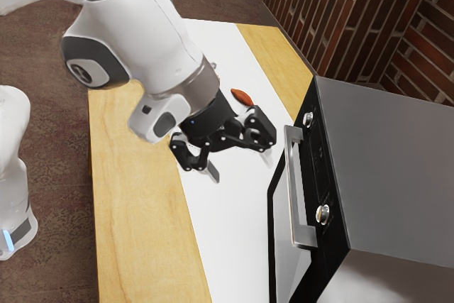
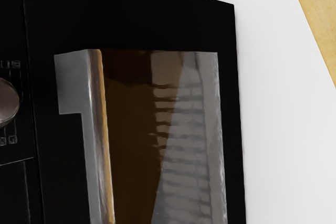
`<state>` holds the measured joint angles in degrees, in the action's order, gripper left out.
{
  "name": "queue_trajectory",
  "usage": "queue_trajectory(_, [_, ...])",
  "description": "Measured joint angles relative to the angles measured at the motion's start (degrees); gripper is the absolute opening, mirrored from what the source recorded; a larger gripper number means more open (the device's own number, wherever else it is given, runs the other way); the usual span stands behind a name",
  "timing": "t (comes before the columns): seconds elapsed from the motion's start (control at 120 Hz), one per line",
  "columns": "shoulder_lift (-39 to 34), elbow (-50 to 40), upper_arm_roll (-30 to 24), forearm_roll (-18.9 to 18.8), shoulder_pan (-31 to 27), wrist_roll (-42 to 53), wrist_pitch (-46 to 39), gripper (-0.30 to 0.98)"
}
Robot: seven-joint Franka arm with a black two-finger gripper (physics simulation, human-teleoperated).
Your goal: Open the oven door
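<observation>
When looking for the oven door (image 1: 281,211), find it on the front of the oven (image 1: 397,154), at the exterior view's right, closed as far as can be judged. Near its top edge, see the handle (image 1: 294,189), with a long axis running level across the front. Outward from the handle, toward the exterior view's left, find the gripper (image 1: 240,164), near but not touching, with fingers (image 1: 214,172) well apart and clamped on nothing. Count the handle's end by the upper knob (image 1: 308,120) as nearer to the fingers than the end by the lower knob (image 1: 323,213). Read the spread of the fingers, in the exterior view, as running across the bar rather than along it. Cannot tell whether at the bar's height. To grasp, probably needs a move toward the exterior view's right, with one finger to each side of the bar, then a pull away from the oven, easing downward if hinged below. Risks a bump against the bar if poorly lined up. Farther out, note the table (image 1: 117,175) under the gripper.
</observation>
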<state>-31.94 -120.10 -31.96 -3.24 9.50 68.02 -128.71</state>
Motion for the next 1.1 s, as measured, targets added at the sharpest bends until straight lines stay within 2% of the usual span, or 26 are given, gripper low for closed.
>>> queue_trajectory(0.067, [2.2,1.0,2.1,-0.2,0.7,0.1,-0.7,0.69])
queue_trajectory(0.1, [3.7,1.4,5.7,-0.9,4.0,-0.1,-1.0,0.69])
queue_trajectory(0.217, [7.8,2.7,21.4,-8.4,19.9,-1.9,-1.8,0.69])
queue_trajectory(0.342, [10.8,4.1,28.8,-14.4,27.3,-4.5,-2.3,0.69])
queue_trajectory(0.442, [11.9,4.8,30.5,-17.2,29.0,-6.6,-2.4,0.69])
queue_trajectory(0.608, [12.8,4.7,34.2,-19.4,30.1,-9.5,-2.4,0.69])
queue_trajectory(1.1, [14.5,2.9,34.8,-20.7,30.8,-14.9,-2.4,0.69])
